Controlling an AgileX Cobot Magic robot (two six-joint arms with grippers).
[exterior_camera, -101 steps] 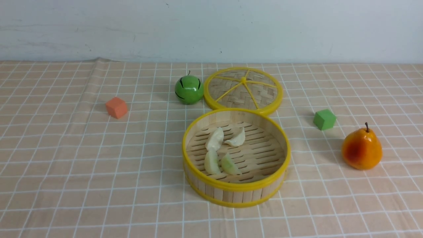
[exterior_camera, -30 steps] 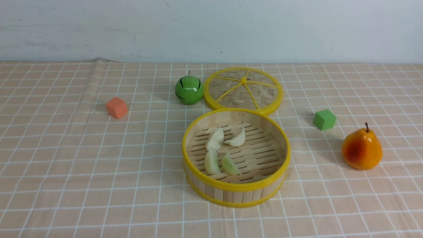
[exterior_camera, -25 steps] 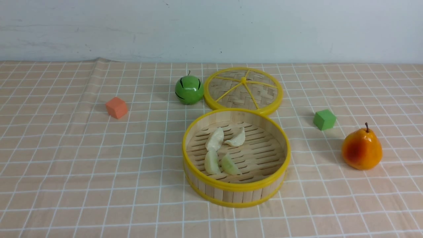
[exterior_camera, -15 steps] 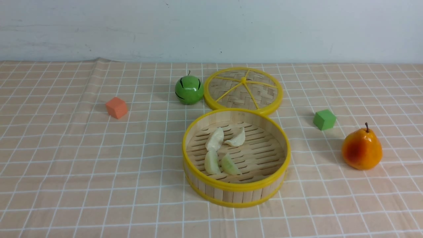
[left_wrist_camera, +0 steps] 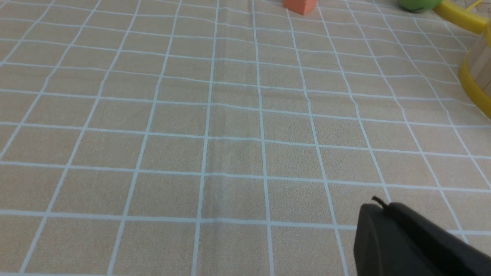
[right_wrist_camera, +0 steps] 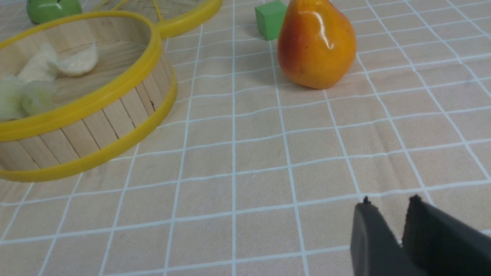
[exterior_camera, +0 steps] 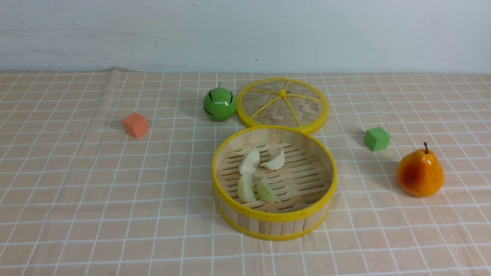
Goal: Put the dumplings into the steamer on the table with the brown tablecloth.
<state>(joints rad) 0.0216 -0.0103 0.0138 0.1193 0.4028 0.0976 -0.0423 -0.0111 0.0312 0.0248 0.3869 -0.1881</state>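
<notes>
Black jaws come first, nearest the cameras. The left gripper [left_wrist_camera: 378, 207] shows its jaws pressed together, holding nothing. The right gripper [right_wrist_camera: 389, 207] shows a narrow gap between its jaws, also empty. Nothing on the table [exterior_camera: 76, 230] has shifted over the last few seconds, and neither arm has entered the front view, so I judge the loading finished and the arms parked. Ahead of the right jaws and off to the side sits the steamer [exterior_camera: 274, 226] on the brown tablecloth [exterior_camera: 115, 172], and all four dumplings [exterior_camera: 255, 174] lie inside it. One pear [exterior_camera: 420, 174] stands straight ahead of those jaws, one green cube [exterior_camera: 376, 138] beyond it. Far ahead of the left jaws: one orange cube [exterior_camera: 135, 124], one green fruit [exterior_camera: 219, 104], one lid [exterior_camera: 282, 102].
</notes>
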